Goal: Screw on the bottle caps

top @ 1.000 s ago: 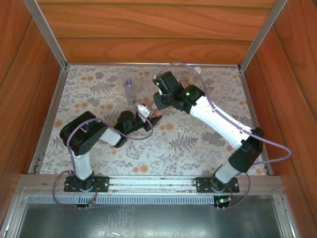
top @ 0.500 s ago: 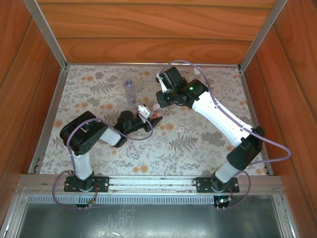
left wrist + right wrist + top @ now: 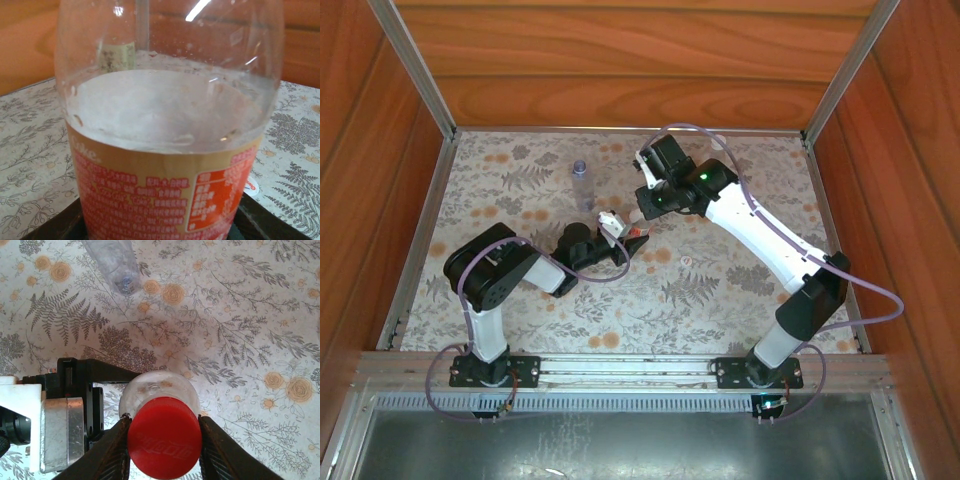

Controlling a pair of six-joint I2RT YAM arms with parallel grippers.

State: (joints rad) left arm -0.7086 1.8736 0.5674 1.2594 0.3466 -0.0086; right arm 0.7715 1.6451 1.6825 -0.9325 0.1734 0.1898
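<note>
The right gripper is pinching the red cap from both sides on the red-labelled bottle. The left gripper is clamping that bottle near the table's middle. The bluish bottle is standing nearer the far edge.

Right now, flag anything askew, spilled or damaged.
Nothing stands out. The red cap sits on the labelled bottle between the fingers of the right gripper, and the bluish bottle stands upright with no spill around it.
</note>
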